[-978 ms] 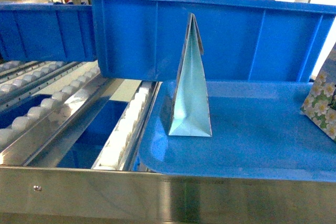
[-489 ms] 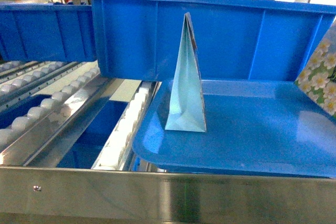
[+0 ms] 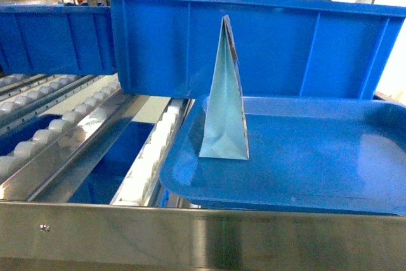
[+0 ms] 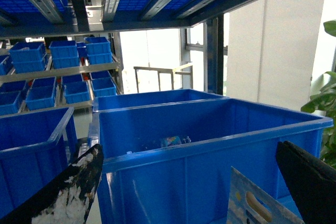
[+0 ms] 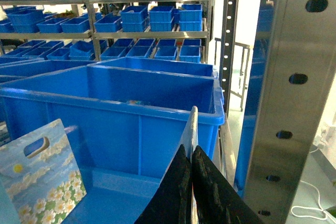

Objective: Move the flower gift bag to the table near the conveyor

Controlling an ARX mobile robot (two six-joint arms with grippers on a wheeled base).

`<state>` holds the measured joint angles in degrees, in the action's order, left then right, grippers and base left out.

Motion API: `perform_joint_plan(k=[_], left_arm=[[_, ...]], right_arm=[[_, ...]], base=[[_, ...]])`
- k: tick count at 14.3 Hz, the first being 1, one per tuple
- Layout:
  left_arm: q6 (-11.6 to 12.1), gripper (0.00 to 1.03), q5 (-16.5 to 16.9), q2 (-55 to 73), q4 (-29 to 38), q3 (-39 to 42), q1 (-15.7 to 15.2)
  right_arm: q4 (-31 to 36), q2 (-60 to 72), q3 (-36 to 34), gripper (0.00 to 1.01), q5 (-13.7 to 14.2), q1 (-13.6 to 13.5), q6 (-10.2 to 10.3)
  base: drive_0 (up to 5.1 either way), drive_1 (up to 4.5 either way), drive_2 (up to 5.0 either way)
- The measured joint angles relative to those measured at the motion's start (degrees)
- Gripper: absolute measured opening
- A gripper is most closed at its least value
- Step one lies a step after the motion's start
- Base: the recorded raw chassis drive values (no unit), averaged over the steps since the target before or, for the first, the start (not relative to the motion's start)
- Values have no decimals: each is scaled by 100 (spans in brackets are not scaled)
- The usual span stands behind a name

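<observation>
Head view: the flower gift bag (image 3: 224, 115) stands upright and edge-on at the left of a blue tray (image 3: 317, 163), showing only its pale teal folded side, in front of a blue bin (image 3: 298, 42) and beside the conveyor (image 3: 76, 125)

Left wrist view: the left end effector (image 4: 188, 150) has its black fingers wide apart, with the bag's sky-blue top and slot handle low between them

Right wrist view: the bag's face shows white daisies under blue sky. The right end effector (image 5: 190, 149) is pressed together on a pale panel (image 5: 192, 124) seen edge-on
</observation>
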<state>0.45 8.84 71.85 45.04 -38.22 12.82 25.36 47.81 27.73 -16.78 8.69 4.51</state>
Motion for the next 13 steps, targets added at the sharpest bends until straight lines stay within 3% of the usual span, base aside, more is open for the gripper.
perform_joint_plan(k=[3, 5, 10, 13], left_arm=[[0, 98, 0, 0, 0, 0, 0], [0, 98, 0, 0, 0, 0, 0], [2, 98, 4, 0, 2, 0, 0], [4, 98, 39, 612, -133, -715, 297]], right_arm=[[-750, -1060, -323, 3, -354, 372, 63], [-1069, -1543, -518, 3, -455, 426, 66], [-1154, -1644, -627, 3, -260, 330, 61], [-1139, -1644, -627, 3, -254, 330, 61]], base=[[0, 0, 0], [0, 0, 0], [0, 0, 0], [0, 0, 0]])
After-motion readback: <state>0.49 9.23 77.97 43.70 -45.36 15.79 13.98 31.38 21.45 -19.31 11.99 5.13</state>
